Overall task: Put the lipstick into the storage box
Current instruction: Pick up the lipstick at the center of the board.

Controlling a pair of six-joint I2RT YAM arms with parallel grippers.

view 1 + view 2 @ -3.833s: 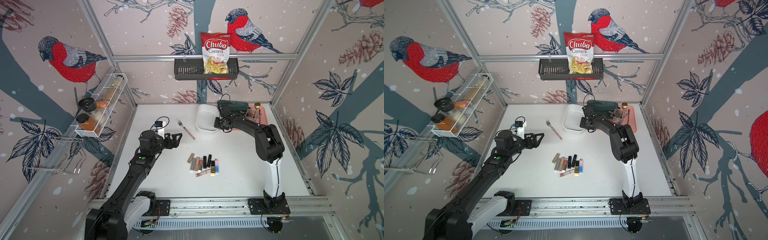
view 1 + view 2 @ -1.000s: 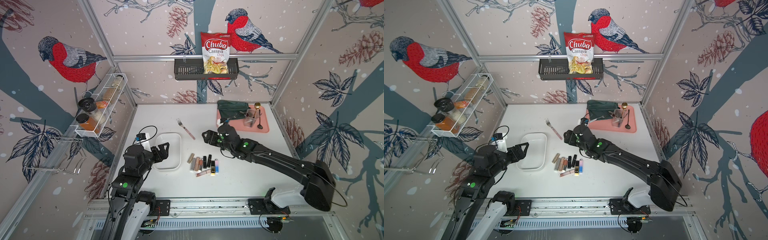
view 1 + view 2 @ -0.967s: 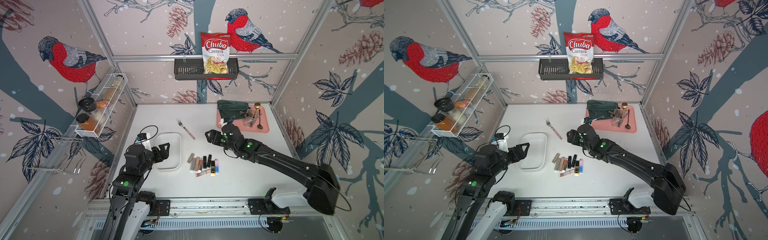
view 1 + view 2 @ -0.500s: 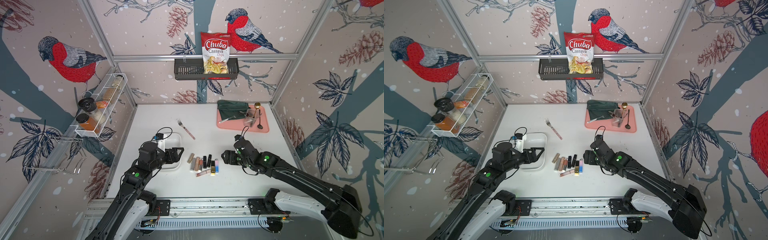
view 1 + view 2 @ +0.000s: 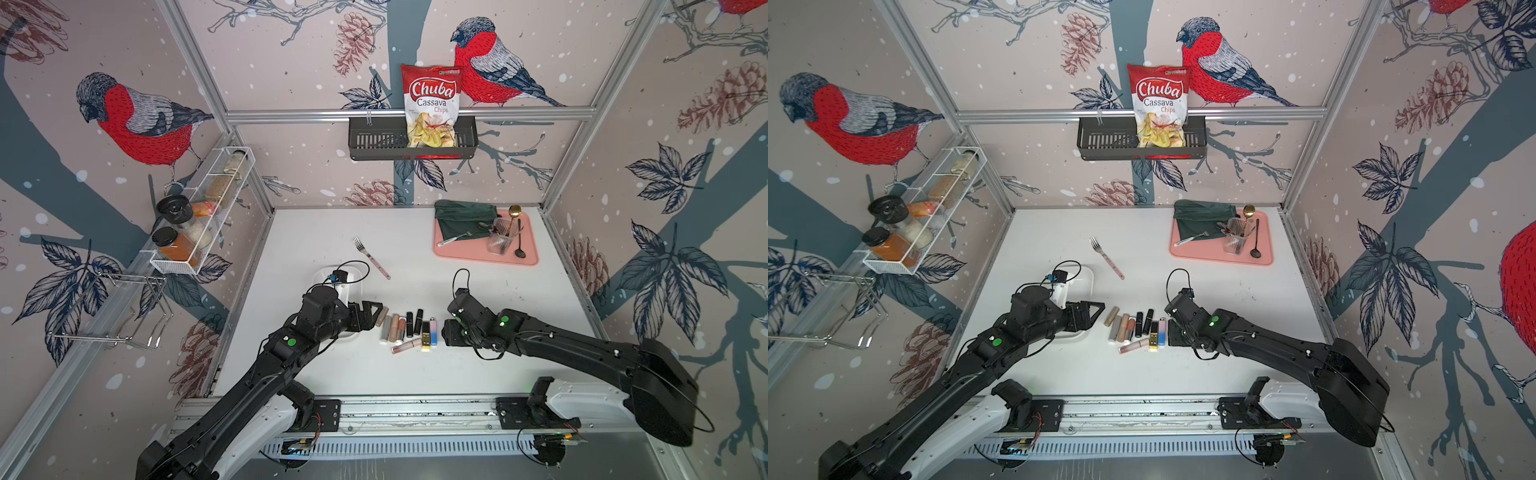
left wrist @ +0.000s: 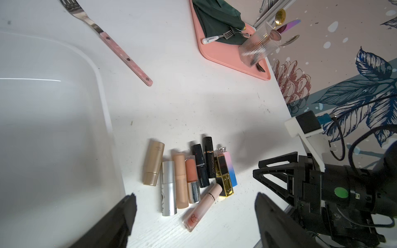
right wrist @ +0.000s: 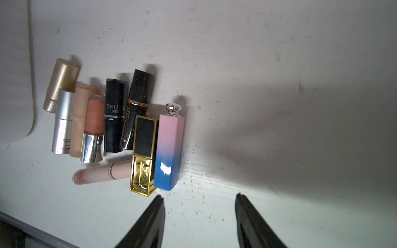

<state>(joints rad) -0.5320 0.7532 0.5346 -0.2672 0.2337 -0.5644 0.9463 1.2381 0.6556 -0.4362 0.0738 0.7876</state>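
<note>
Your storage box [image 6: 101, 85], a plain white plastic tub with rounded corners and low walls, sits mouth up on the white table [image 5: 415, 374]. Just beside it, not touching, your lipsticks [image 5: 407, 328] lie flat in a tight row: gold, silver, peach, coral, two black, one gold-and-black square, then a pink-to-blue square tube [image 7: 169, 150]. A pale pink gloss tube [image 7: 103, 172] lies crosswise at their ends.

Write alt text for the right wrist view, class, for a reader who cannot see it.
A cluster of lipsticks lies side by side on a white table, with the right gripper open and empty just short of a pink-and-blue square tube at the cluster's edge. A corner of the white storage box shows beyond the cluster's far side.
</note>
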